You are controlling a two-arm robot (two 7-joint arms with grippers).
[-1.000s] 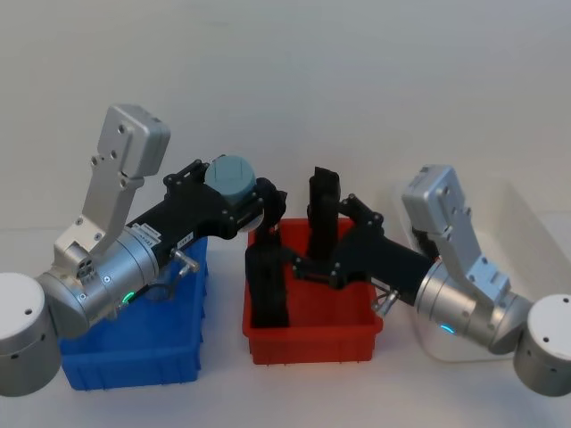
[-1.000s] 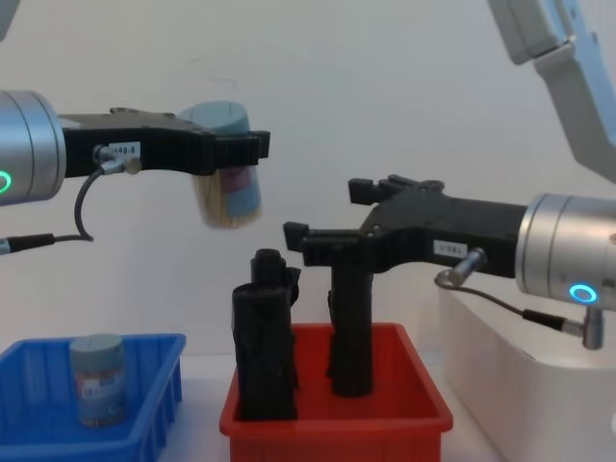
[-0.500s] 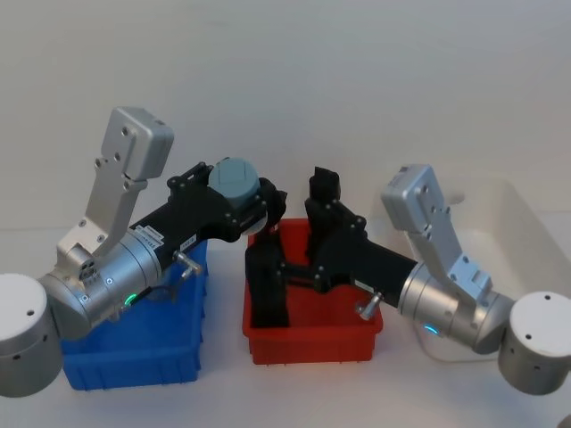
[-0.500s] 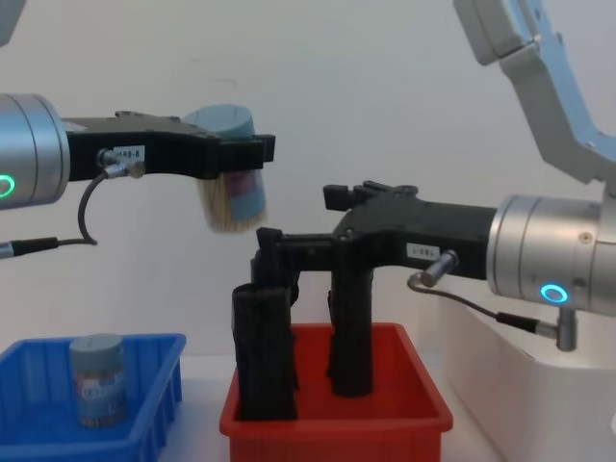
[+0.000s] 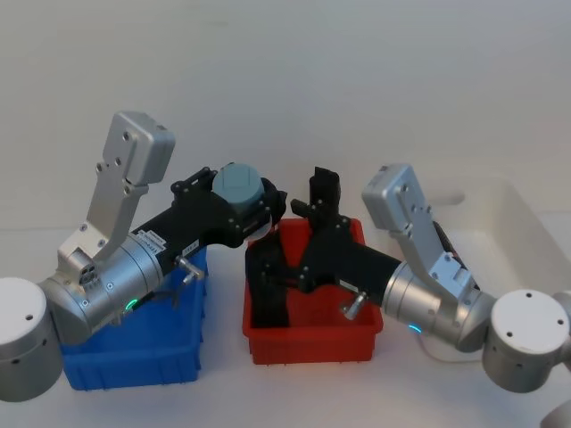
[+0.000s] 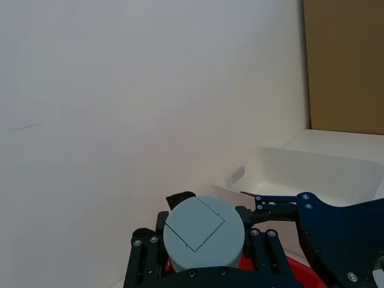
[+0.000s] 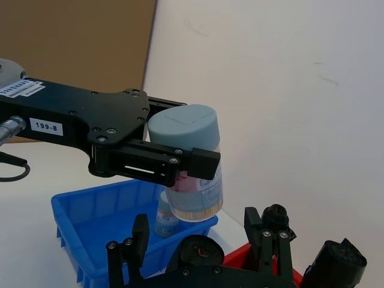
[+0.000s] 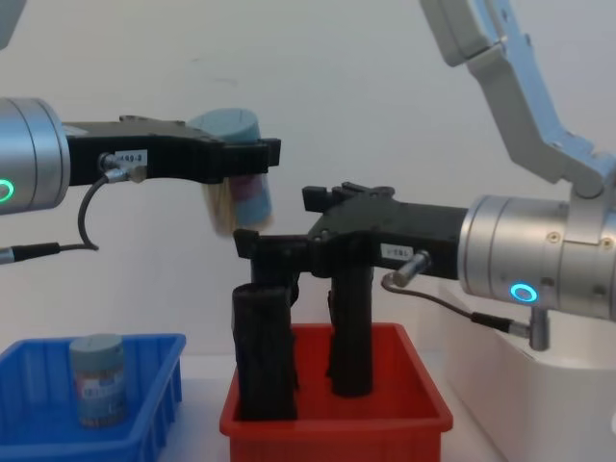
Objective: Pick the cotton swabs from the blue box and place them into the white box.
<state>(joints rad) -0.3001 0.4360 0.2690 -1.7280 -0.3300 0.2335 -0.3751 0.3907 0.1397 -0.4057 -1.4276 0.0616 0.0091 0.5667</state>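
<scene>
My left gripper is shut on a jar of cotton swabs, held in the air between the blue box and the red bin. The jar's grey-blue lid faces up, and its clear body hangs below the left gripper. My right gripper reaches in from the right, open, with its fingers spread just below the jar. A second cotton swab jar stands in the blue box. The white box sits at the far right.
A red bin between the two boxes holds three tall black rolls, standing upright right under my right gripper. The right forearm crosses above the white box's near end. A pale wall stands behind.
My right gripper has travelled left over the red bin, nearing the held jar. The left gripper with the jar has shifted slightly right.
</scene>
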